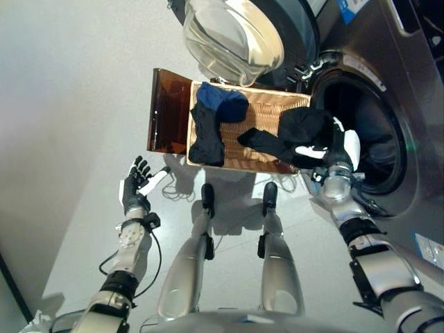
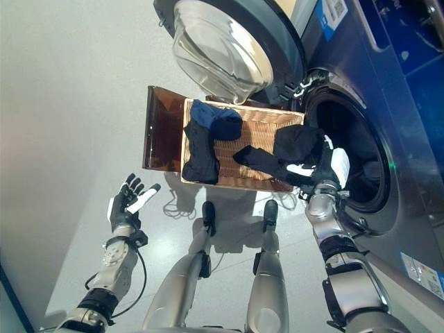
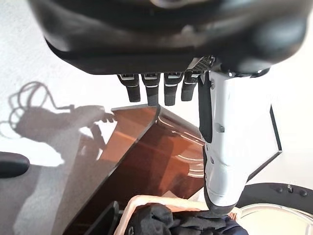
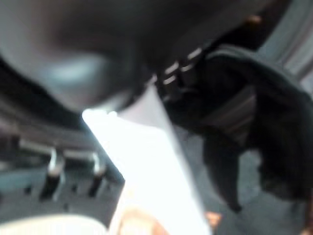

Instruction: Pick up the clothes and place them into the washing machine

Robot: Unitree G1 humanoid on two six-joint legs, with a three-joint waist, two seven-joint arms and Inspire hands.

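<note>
A woven basket (image 1: 267, 104) sits on a brown stand before the washing machine (image 1: 409, 83). In it lie a blue garment (image 1: 223, 103) and a black garment (image 1: 207, 136) at its left end. My right hand (image 1: 340, 151) is at the basket's right end, beside the open drum (image 1: 371, 135), and is open at another black garment (image 1: 297, 130) that trails back over the basket. In the right wrist view this dark cloth (image 4: 244, 98) lies by the open fingers (image 4: 178, 73). My left hand (image 1: 136, 183) hovers open over the floor, left of the basket, holding nothing.
The washer's round glass door (image 1: 234, 33) stands swung open above the basket's far side. A brown translucent panel (image 1: 166, 111) lies against the basket's left edge and also shows past my left hand's fingers (image 3: 156, 90). Grey floor (image 1: 62, 104) spreads to the left.
</note>
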